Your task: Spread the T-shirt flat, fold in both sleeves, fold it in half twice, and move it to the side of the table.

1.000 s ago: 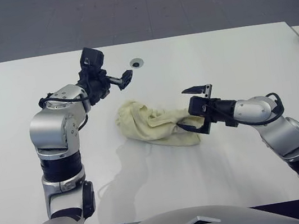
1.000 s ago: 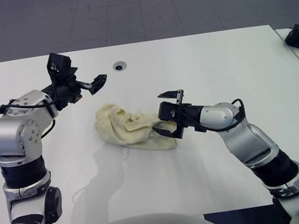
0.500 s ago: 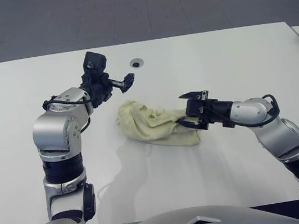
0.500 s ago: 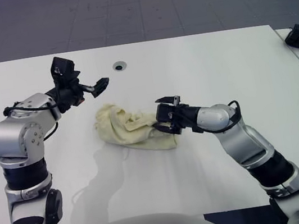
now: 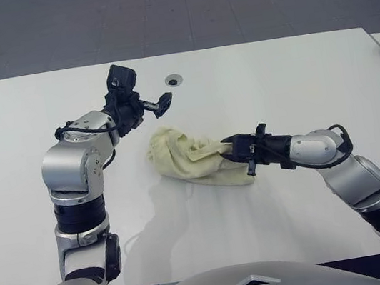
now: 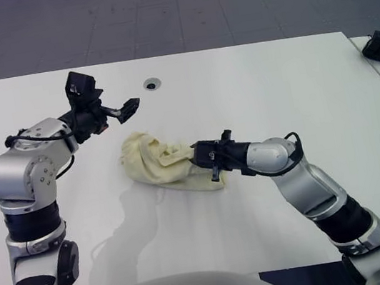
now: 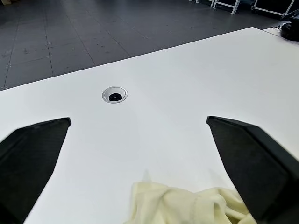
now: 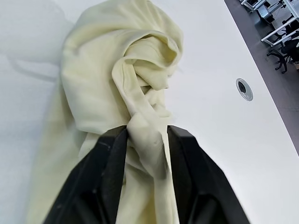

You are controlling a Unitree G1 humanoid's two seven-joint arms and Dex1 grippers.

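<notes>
The T-shirt is pale yellow and lies as a crumpled heap on the white table, not spread at all. It sits between the two claws.

The right claw is low over the table, at the side of the heap that is nearest to the right arm. Its two black fingers stand narrow, and a twisted fold of the cloth runs up between them and touches both, so this claw is holding the T-shirt. From the claw the rest of the cloth goes away in thick folds and ends in a rounded bunch at the far side. I cannot tell if the cloth at the claw is lifted a little off the table top.

The left claw is wide, with nothing between its fingers. It hangs above the table, apart from the T-shirt, over the corner of the heap opposite to the right claw. The nearest edge of the cloth lies under and before the open fingers and does not touch them.

A small round hole with a metal ring is in the table just beyond the left claw, farther from the robot than the T-shirt.
</notes>
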